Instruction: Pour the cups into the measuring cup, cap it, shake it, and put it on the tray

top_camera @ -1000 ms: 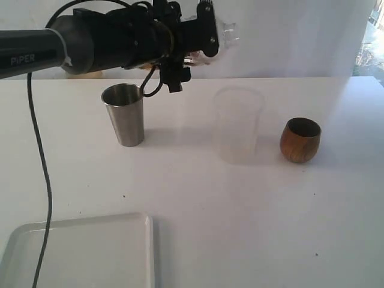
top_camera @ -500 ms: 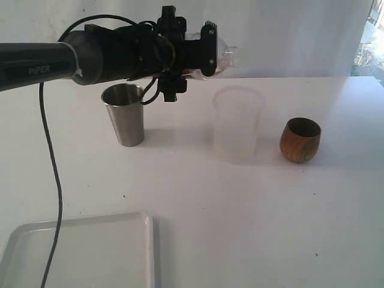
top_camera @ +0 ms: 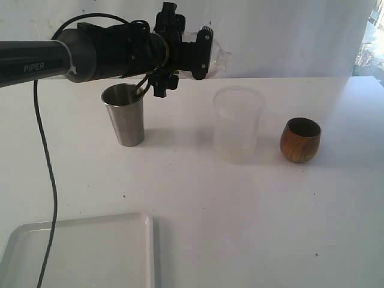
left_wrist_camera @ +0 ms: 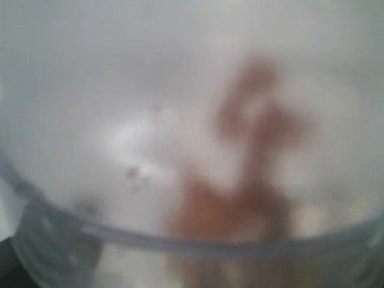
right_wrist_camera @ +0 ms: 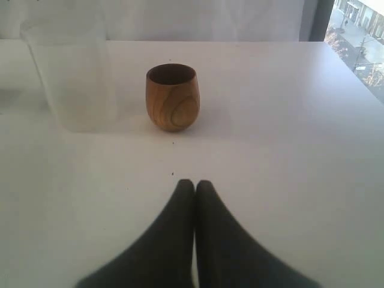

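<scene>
The left arm reaches in level from the left, high above the white surface, and its left gripper hangs over the gap between the steel tumbler and the frosted translucent cup. Its fingers stand wide apart and are clamped on a clear plastic cup held on its side in the air, clear of everything below. In the left wrist view the clear cup fills the picture as a blurred clear wall with a curved rim, and a brown smear shows through it. The tumbler stands upright with its mouth open, just under the wrist of the left arm. The frosted cup stands upright to its right, and the brown wooden cup stands upright just beside that, not touching it. The white tray lies flat at the near left corner, well apart from the cups, with a black cable hanging down past it. The right gripper is low over the surface with its fingers pressed together, nothing between them, pointing at the wooden cup from some way off.
</scene>
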Robot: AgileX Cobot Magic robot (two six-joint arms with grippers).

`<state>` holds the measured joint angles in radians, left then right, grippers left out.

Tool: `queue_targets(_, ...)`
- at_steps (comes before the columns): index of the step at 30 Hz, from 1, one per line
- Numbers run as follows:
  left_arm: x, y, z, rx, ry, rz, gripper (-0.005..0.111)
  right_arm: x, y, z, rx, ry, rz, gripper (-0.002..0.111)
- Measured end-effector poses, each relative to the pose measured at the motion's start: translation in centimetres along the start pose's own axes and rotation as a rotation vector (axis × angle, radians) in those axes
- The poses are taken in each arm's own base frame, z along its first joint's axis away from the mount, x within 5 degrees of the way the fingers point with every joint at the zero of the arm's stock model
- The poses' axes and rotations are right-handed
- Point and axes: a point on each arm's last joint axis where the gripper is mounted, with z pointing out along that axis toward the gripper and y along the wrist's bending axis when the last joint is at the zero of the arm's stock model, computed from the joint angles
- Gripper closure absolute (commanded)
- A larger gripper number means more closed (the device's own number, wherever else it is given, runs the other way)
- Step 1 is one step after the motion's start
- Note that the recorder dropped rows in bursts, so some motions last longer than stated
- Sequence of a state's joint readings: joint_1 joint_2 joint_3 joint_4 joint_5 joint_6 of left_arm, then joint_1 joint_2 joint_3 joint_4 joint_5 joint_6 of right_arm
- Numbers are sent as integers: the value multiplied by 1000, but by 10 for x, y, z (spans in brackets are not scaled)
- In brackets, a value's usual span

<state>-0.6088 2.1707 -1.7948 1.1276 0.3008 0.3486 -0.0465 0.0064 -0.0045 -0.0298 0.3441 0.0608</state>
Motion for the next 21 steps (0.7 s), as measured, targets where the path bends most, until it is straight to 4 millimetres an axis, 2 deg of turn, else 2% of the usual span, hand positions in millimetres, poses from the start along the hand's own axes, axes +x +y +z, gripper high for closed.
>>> queue_targets(21, -3, 3, 0, -36, -28, 164, 107, 0, 0, 0, 0, 0, 0, 108)
